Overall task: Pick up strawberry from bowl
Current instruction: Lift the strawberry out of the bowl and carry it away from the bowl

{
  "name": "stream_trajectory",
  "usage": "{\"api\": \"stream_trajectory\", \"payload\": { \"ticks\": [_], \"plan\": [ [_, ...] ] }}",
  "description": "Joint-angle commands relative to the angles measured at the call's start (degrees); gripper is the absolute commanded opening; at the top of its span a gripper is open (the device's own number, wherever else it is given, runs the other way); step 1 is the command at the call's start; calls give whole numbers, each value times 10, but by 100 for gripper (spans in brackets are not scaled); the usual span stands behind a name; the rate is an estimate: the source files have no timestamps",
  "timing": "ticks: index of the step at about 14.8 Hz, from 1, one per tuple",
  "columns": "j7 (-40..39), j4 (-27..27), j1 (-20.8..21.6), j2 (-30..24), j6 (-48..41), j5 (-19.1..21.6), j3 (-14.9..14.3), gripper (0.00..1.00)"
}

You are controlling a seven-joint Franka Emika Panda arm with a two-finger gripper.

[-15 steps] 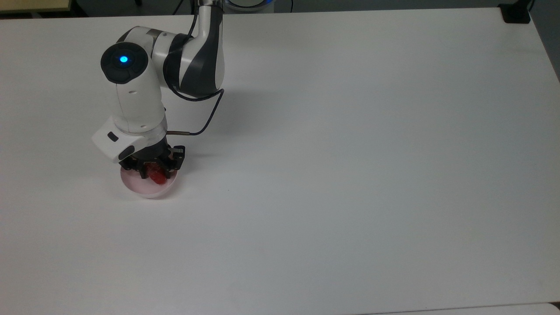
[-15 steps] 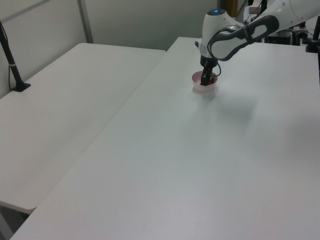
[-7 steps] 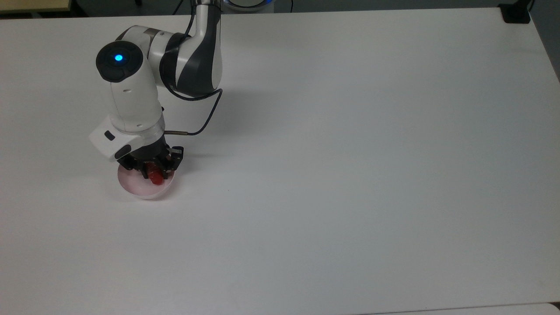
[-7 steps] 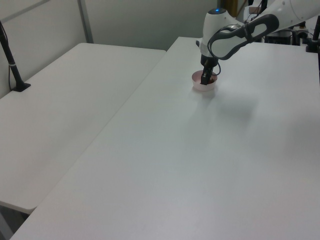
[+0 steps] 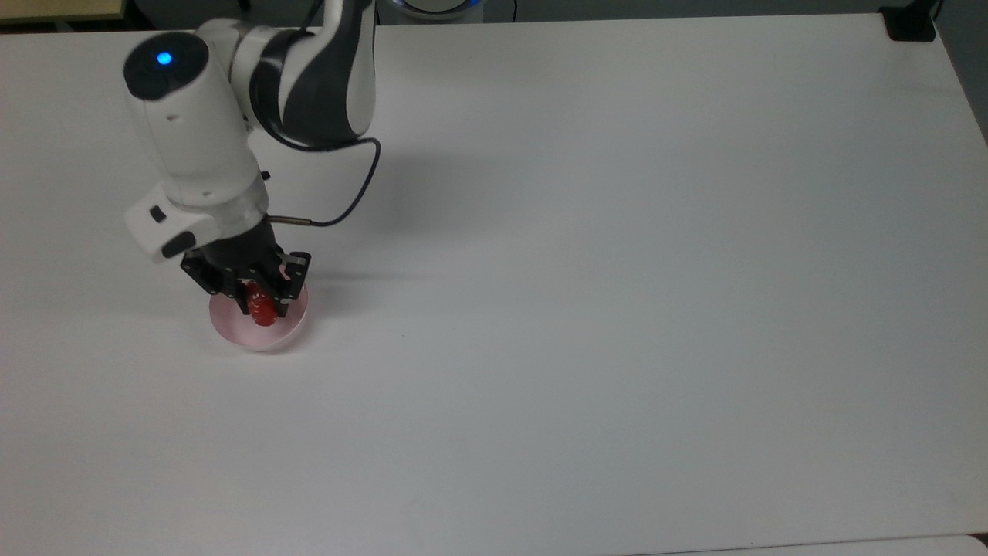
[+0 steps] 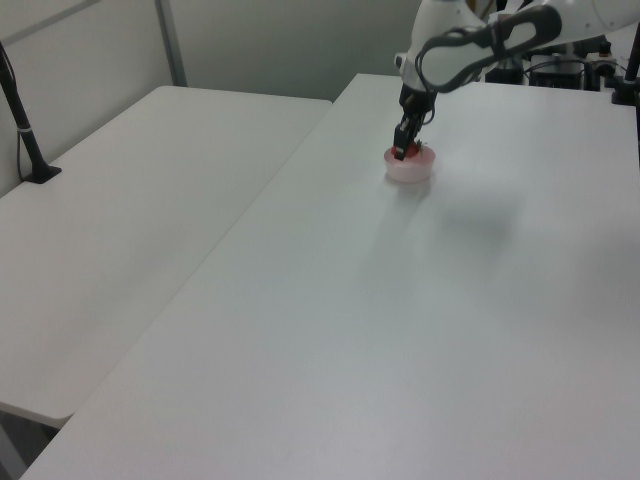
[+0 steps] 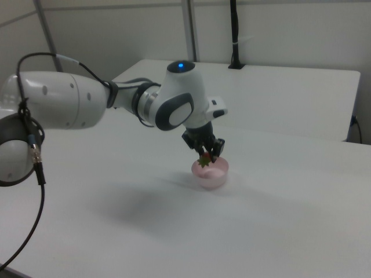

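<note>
Pink and small, the bowl (image 5: 258, 328) is sitting on the white tabletop (image 5: 617, 309), toward the top view's left side and well apart from every edge. Directly above it, the gripper (image 5: 262, 305) is pointing downward, its black fingers closing on the strawberry (image 5: 264, 311) and pinching the red fruit between them. In the right view the strawberry (image 7: 204, 160) is hanging at the gripper (image 7: 207, 155) just above the rim of the bowl (image 7: 211, 173), its green leafy top turning toward the right view's left; whether the fruit's lowest part is clearing the rim entirely cannot be told. In the left view the gripper (image 6: 402, 150) is hovering over the bowl (image 6: 409, 168) at the far side of the tabletop (image 6: 400, 330), with a speck of red showing at its tip.

The arm (image 5: 201, 147) is reaching in from the top view's upper edge, white with dark grey joints, a blue light (image 5: 164, 58) glowing on its rounded cap. A thin black cable (image 5: 351, 193) is looping from the arm's wrist out to the top view's right and back up toward the arm. In the right view the arm (image 7: 116, 104) is stretching in from the right view's left. A second white table (image 6: 130, 220) is standing beside the tabletop on the left view's left, with a black post (image 6: 22, 120) rising from partway along its left edge.
</note>
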Motion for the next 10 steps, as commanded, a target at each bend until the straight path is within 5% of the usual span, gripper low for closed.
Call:
{"api": "stream_trajectory", "payload": {
  "ticks": [1, 4, 7, 10],
  "plan": [
    [-18, -22, -6, -65, -43, 15, -32, 11],
    [-120, -75, -13, -95, -78, 13, -98, 11],
    [-194, -108, -31, -60, -57, 8, -153, 11],
    [-218, -130, -61, -29, 8, 8, -163, 14]
  ]
}}
